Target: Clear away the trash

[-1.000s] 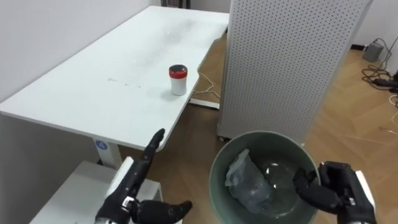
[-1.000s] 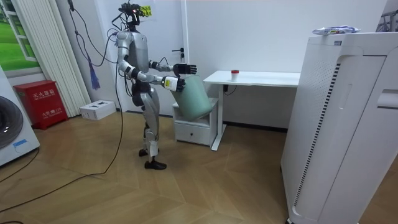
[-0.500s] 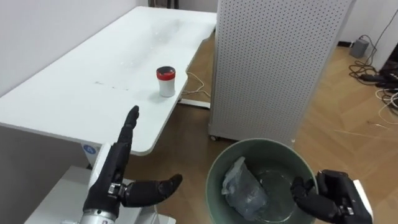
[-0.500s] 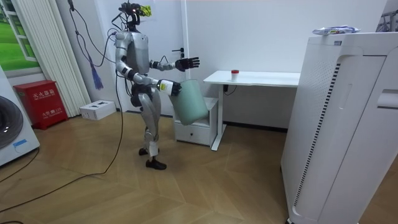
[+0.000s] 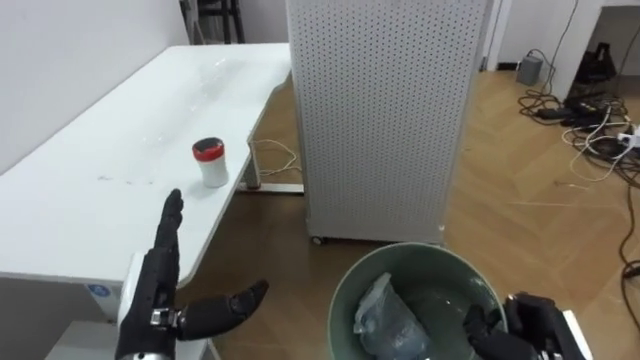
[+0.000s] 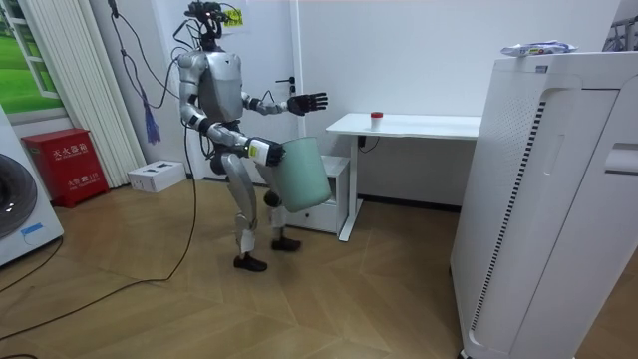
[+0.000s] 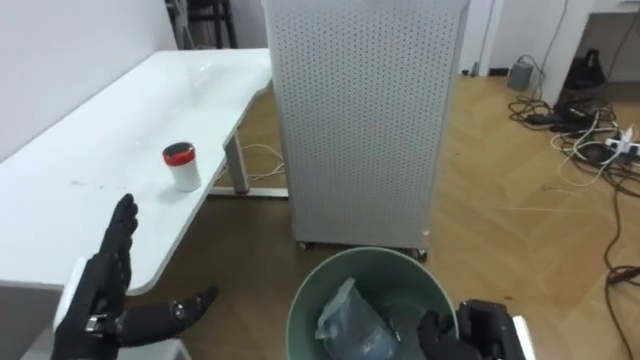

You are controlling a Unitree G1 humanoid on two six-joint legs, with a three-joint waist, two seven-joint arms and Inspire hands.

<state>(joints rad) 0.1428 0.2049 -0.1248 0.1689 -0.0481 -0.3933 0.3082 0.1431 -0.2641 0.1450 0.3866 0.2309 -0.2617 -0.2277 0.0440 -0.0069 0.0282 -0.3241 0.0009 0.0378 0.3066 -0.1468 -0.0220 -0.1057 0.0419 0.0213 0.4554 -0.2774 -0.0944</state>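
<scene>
Has taken a step toward the surface since a second ago, by the room view, with one foot now forward and the head views swung round to match. Holds the left hand up at the near left, higher than before and over the near edge of the surface, with straight fingers aimed far toward the jar and the thumb spread to the right; grips nothing. Leaves the jar, white with a red lid and probably the garbage to pick, upright near the right edge of the surface, well apart from the fingertips. Reads as a reach only begun: probably needs another step or a longer stretch before closing on it. Stands clear of the white perforated cabinet on the floor right of the surface.

Carries the green bin at the near right, lower against the body than a second ago in the room view, with a crumpled clear bag lying inside. Clamps the right hand on the near right rim of the bin, with curled fingers hooked over the edge. Keeps the bin mouth up and close to the free hand, handy for a drop. Looks part done as a task: some garbage in, jar not yet taken. Risks tipping the light jar with stiff fingers if approached from the side too fast.
</scene>
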